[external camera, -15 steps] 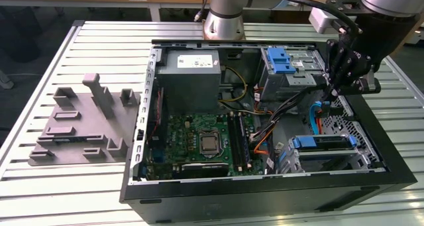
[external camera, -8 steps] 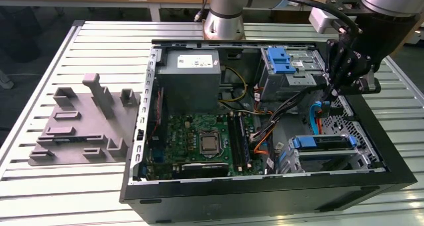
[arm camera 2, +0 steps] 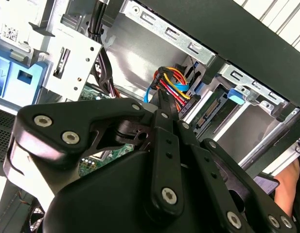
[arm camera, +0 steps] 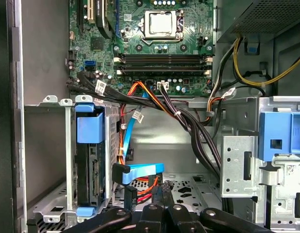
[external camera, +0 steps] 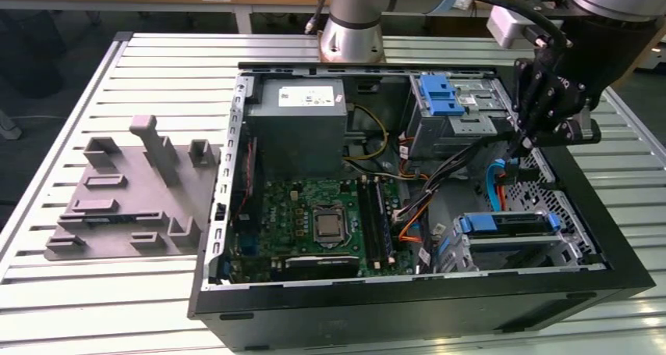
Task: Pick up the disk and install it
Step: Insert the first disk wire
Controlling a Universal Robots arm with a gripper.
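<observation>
The disk sits inside the lower drive cage at the near right corner of the open computer case, its blue rails showing. In the first wrist view the disk stands edge-on in that cage under a blue rail end. My gripper hangs inside the case by its right wall, above and behind the cage. Its fingers are shut, the tips close to a black connector with red, yellow and orange wires. A blue flat-cable connector lies just beside the tips.
A grey power supply box and the green motherboard fill the case's left half. An upper cage with a blue latch stands behind my gripper. Black cable bundles cross the floor. A grey moulded fixture lies on the table, left.
</observation>
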